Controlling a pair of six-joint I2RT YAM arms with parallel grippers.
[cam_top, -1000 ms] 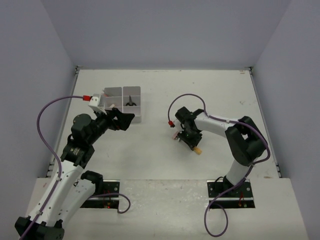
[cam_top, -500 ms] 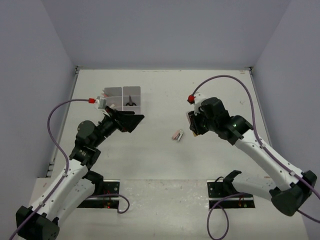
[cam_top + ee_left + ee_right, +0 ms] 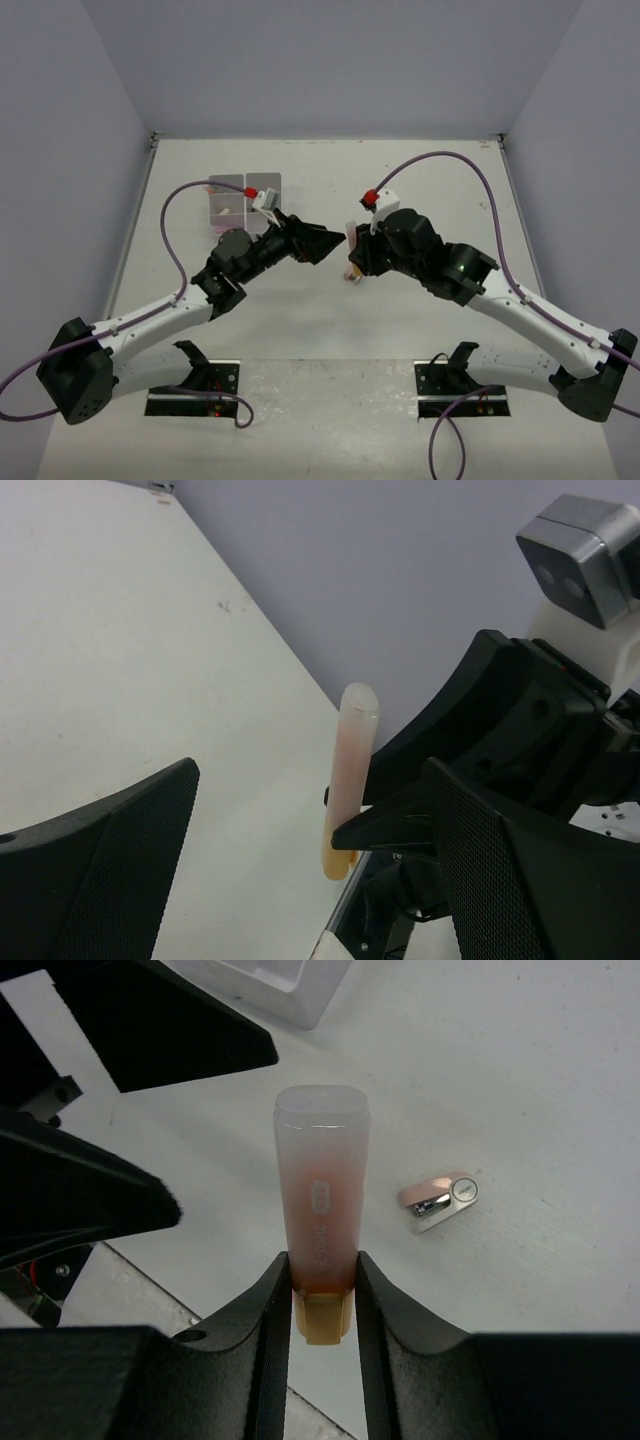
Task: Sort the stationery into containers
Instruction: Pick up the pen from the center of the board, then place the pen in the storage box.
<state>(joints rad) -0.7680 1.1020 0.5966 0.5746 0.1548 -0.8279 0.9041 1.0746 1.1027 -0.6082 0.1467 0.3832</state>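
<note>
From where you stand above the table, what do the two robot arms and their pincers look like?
The left arm and right arm are slim white tubes with chunky black joints. A thin purple cable loops along each, ending in a small red plug. The left gripper and right gripper are black, each with two wedge-shaped fingers; the left one's pads have a fine mesh texture.

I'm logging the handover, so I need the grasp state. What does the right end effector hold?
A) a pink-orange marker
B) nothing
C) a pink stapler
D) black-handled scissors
A: in the right wrist view the pink-orange marker is clamped upright in the right end effector, while the pink stapler lies apart on the table.
</note>
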